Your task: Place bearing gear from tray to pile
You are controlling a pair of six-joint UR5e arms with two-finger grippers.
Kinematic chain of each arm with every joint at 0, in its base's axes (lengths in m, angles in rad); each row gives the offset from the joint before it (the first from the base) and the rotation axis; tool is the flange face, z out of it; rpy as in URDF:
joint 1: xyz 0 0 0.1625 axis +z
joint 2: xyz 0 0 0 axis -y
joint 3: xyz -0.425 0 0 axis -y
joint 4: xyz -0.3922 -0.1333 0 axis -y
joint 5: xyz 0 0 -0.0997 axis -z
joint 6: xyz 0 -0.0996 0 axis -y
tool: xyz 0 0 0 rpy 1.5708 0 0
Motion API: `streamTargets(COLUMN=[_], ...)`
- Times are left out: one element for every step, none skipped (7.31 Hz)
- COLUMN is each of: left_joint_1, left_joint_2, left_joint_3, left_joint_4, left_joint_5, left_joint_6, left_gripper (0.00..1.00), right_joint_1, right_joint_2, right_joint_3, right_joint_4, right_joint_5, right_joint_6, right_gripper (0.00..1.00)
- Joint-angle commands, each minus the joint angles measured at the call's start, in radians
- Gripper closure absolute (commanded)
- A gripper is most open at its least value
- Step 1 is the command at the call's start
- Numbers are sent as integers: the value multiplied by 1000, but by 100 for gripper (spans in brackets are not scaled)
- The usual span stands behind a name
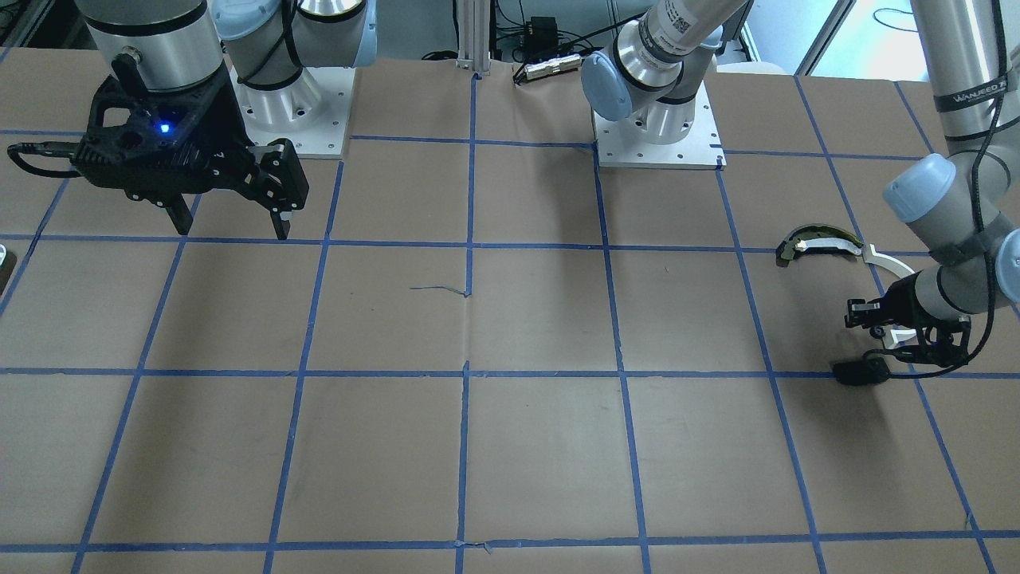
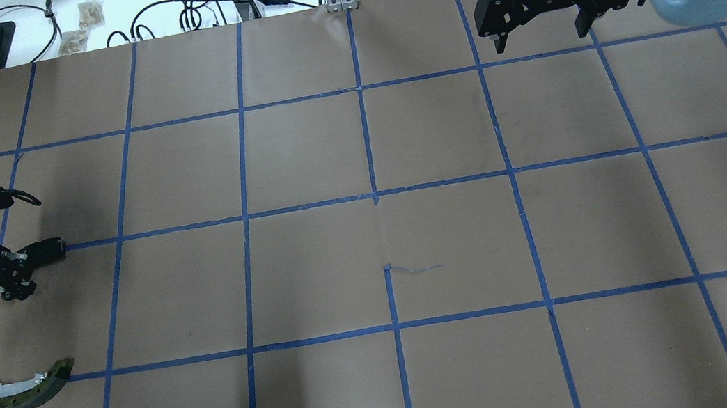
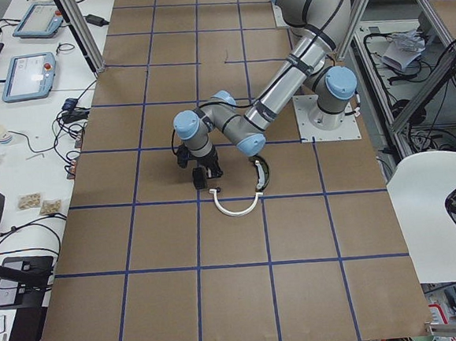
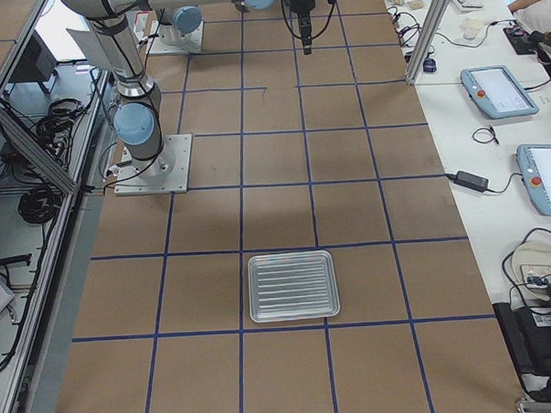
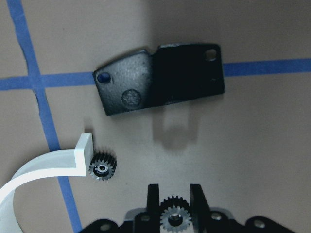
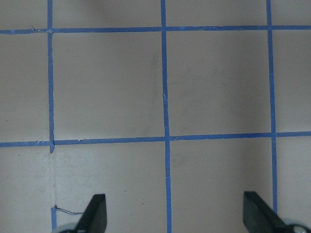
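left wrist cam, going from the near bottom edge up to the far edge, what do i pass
left pincer with the held gear → loose gear → black plate; the white arc is left out because it overlaps the first two

The left arm (image 3: 298, 62) reaches out from its base, forearm sloping down to a bent wrist low over the surface (image 3: 296, 236). The left claw (image 5: 174, 193) points down close to the surface, its two fingers (image 5: 153, 194) drawn close together and pinching a small gear (image 5: 174, 217) between them.

The right arm (image 4: 113, 40) stretches to the far side from its base. Its wrist is vertical, and the right claw (image 1: 233, 229) hangs straight down, well clear of the surface. Its fingers (image 6: 96, 212) are spread wide with nothing between them. A blue light (image 1: 165, 127) glows on the black wrist housing.
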Motion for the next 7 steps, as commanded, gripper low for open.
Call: streamTargets(left_joint_1=[1, 1, 1, 1, 1, 1, -2], left_joint_2=[-8, -14, -28, -34, -32, -29, -14], left_joint_3=[-1, -3, -1, 3, -1, -1, -3], left_joint_4=[8, 19, 43, 47, 45, 45, 36], left_joint_5=[42, 41, 41, 42, 56, 59, 61], left_joint_6=[58, 53, 55, 56, 61, 60, 58], left_gripper=[100, 100, 100, 82, 5, 0, 0], right_joint_1=[0, 0, 0, 0, 0, 2, 2], right_joint_2=[0, 0, 0, 0, 0, -2, 0], right_joint_3=[0, 0, 0, 0, 0, 0, 0], right_joint_4=[0, 0, 1, 0, 1, 1, 1], right_joint_5=[0, 2, 2, 2, 0, 2, 2], right_joint_6=[0, 0, 0, 0, 0, 0, 0], right_gripper=[0, 0, 0, 0, 0, 0, 0])
